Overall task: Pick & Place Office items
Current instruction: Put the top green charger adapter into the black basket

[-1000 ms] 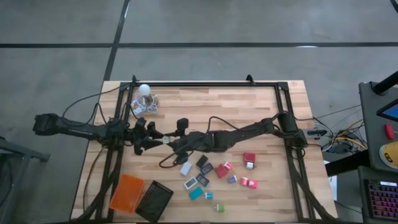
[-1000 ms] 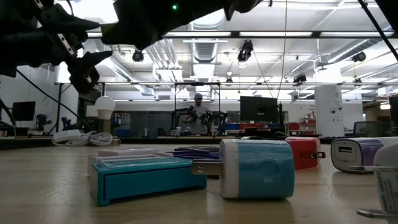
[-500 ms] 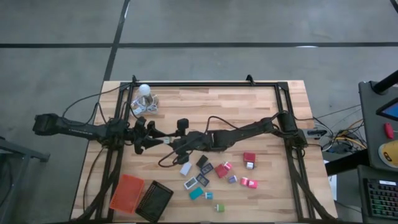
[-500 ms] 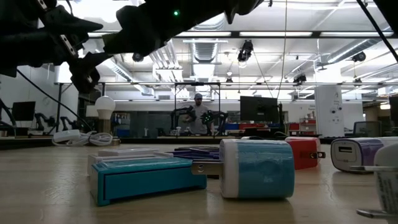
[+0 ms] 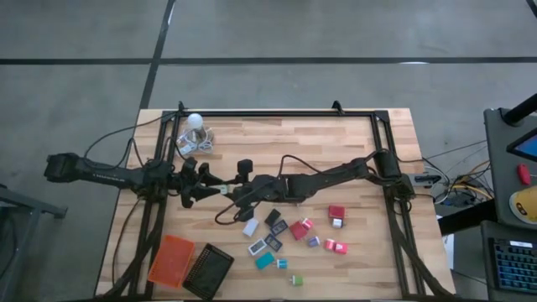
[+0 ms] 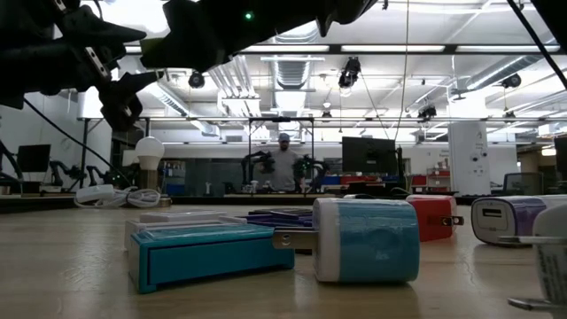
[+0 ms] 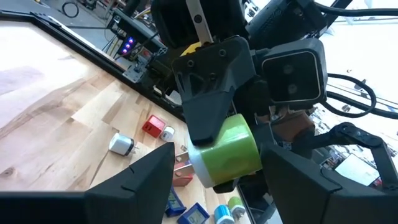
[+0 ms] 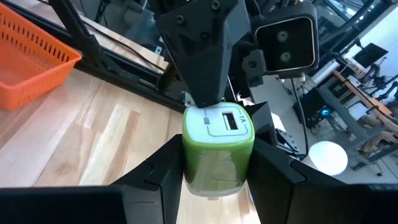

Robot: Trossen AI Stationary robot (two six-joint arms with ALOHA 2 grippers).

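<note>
The office items are small blocky chargers and boxes. One, a green charger with a white slotted face, hangs over the table's left middle. My right gripper, reaching in from the right, is shut on it. My left gripper comes from the left, its two fingers standing on either side of the green charger, open. Several more items lie on the table, such as a red one and a teal one. My right gripper pinches the green charger by two opposite green sides between its two fingers, coming nearly level from the table's right. The charger is lifted clear of the table, white face turned toward my right wrist. My left gripper's fingers flank the charger; I cannot tell whether they touch it.
An orange tray and a black tray lie at the near left. A white bulb with its coiled cord sits at the far left. Cables trail under the arms. In the low view a teal charger lies close to the camera.
</note>
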